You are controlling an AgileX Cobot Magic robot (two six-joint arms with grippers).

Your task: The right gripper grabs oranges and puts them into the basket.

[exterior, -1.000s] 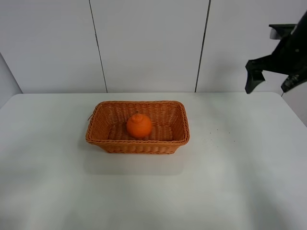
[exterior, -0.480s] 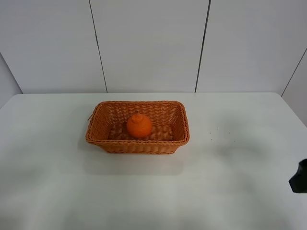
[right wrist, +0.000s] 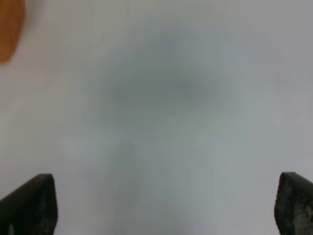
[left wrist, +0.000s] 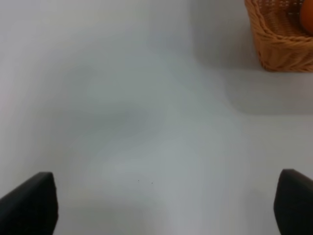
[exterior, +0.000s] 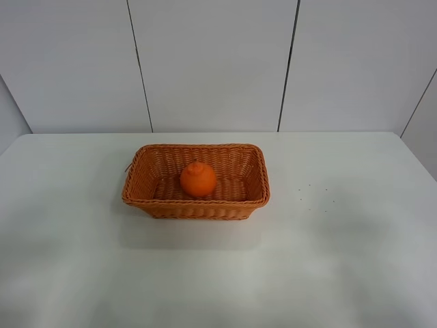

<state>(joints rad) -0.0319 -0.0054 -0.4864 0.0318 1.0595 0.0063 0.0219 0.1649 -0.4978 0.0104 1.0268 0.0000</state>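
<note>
The orange [exterior: 198, 179], round with a bumpy neck, sits inside the wicker basket [exterior: 147, 198] at the middle of the white table in the exterior high view. No arm shows in that view. The right gripper [right wrist: 166, 205] is open and empty over bare table, its black fingertips [right wrist: 29, 203] wide apart; a blurred corner of the basket [right wrist: 9, 29] shows at the frame's edge. The left gripper [left wrist: 161, 203] is open and empty over bare table, with a basket corner [left wrist: 281, 41] and a sliver of the orange [left wrist: 307, 19] in its view.
The white table [exterior: 341, 260] spreads around the basket, with a few tiny dark specks [exterior: 314, 198] to the basket's right. Grey wall panels [exterior: 212, 61] stand behind the table's far edge.
The right arm, raised at the upper right one second ago, dropped to the right edge half a second ago and has now left the exterior high view. Basket and orange have not moved.
</note>
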